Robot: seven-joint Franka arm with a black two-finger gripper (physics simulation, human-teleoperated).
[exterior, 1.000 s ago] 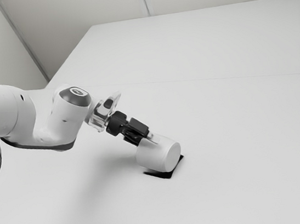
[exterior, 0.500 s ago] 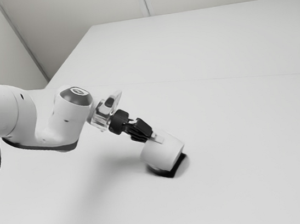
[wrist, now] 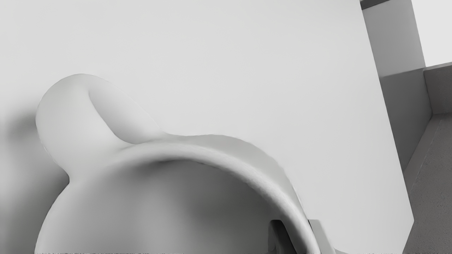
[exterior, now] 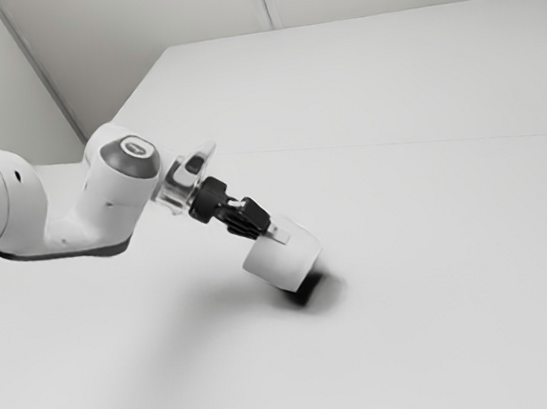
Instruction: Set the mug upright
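In the exterior view the white arm (exterior: 117,200) comes in from the left edge of the frame and slopes down toward the centre, where its black gripper (exterior: 275,232) is closed on the white mug (exterior: 283,262). The mug is just below the middle of the frame, tilted, its base facing the lower right and its mouth toward the gripper. A dark shadow (exterior: 306,290) lies on the white table (exterior: 455,281) under its lower side; I cannot tell whether the mug touches the tabletop. In the wrist view the two fingers pinch the mug's wall at the rim (wrist: 197,151), one finger (wrist: 277,234) inside the mug and the other (wrist: 320,233) outside. The handle (wrist: 70,116) juts from the mug's side, well apart from the fingers.
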